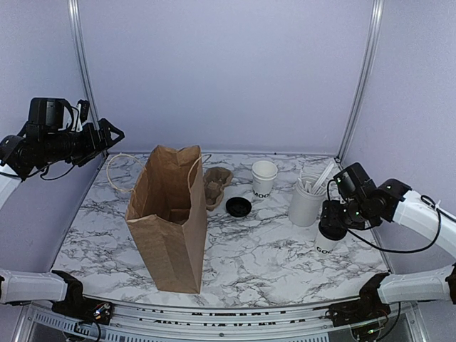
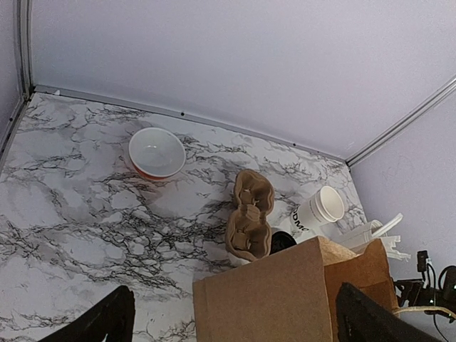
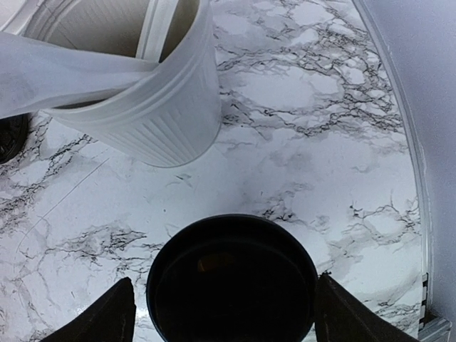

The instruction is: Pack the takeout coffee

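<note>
The takeout coffee [image 1: 327, 244] is a small white cup with dark lettering, standing at the right side of the table. Its black lid [image 3: 231, 281] fills the bottom of the right wrist view. My right gripper [image 1: 333, 218] sits directly over it, open, with one finger [image 3: 114, 313] left of the lid and the other just at its right rim. The lid lies between the fingertips of this gripper [image 3: 222, 286]. A brown paper bag [image 1: 171, 221] stands open left of table centre. My left gripper [image 1: 110, 135] is open and empty, raised high at the far left, above the bag [image 2: 285, 299].
A ribbed white cylinder with utensils [image 1: 306, 201] stands just left of the coffee [image 3: 142, 107]. Stacked lidless cups [image 1: 263, 177], a loose black lid [image 1: 238, 206] and a cardboard cup carrier [image 1: 217, 187] sit behind the bag. A white bowl [image 2: 156, 152] is at the back left.
</note>
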You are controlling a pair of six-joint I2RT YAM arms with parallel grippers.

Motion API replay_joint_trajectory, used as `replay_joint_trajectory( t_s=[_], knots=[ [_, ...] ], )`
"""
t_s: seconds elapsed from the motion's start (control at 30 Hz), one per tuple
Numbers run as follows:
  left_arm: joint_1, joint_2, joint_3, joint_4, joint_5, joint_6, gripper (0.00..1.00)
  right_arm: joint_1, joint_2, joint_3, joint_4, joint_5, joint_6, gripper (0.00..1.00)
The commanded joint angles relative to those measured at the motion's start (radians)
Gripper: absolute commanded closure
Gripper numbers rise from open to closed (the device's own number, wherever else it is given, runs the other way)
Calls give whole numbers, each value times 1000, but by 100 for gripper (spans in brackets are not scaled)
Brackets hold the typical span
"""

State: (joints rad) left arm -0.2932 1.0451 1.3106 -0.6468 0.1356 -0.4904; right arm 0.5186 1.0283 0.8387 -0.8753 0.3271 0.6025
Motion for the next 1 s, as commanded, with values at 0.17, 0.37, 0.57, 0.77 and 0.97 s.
replay_joint_trajectory(
  t_s=[0.17,0.37,0.57,0.77,0.97],
  knots=[
    [8,-1,-11,33,16,-6,1,-8,-11,55,-36,-2,19,16],
    [7,1,-11,32,21,-2,1,-8,4,5,-37,-9,46,15],
    [7,1,-13,33,25,-2,1,-9,10,-10,-25,-15,52,16],
    [8,-4,-17,33,25,-6,1,-8,18,-21,-17,-14,50,21],
    [8,-7,-18,33,26,-8,1,-9,27,-20,-24,-11,46,26]
  ],
)
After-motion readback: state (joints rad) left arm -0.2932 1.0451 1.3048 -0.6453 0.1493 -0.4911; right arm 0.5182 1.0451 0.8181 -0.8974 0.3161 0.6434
